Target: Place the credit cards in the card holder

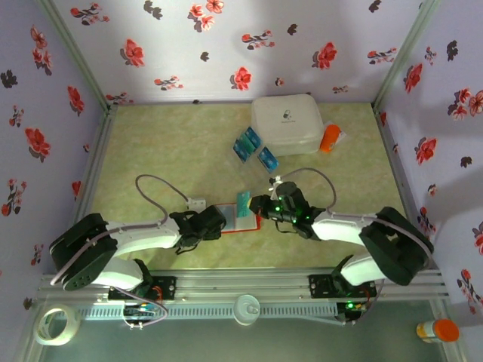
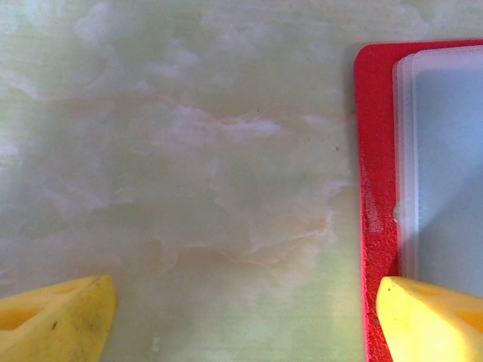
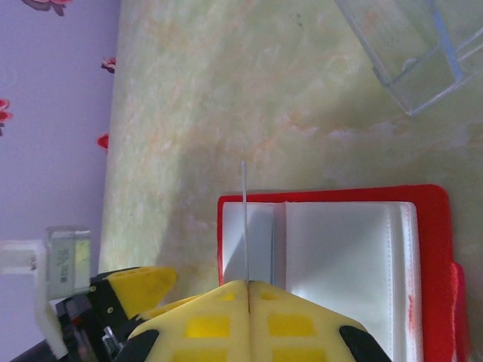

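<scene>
1. Five credit cards [image 1: 268,160]: two teal, three blue.
2. One red card holder [image 1: 240,225].
3. One white case [image 1: 287,121].
4. Two bottles: an orange bottle [image 1: 330,139] and an orange-capped bottle [image 1: 438,329].
5. One tape roll [image 1: 56,324].
6. Two claws: left claw [image 1: 220,220], right claw [image 1: 256,204].

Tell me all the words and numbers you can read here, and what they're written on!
No text here can be read.
white case: a small dark mark on the lid, too small to read.
credit cards: pale print, too blurred to read.
small grey tag: blurred, unreadable.
card holder: no writing shows on it.
</scene>
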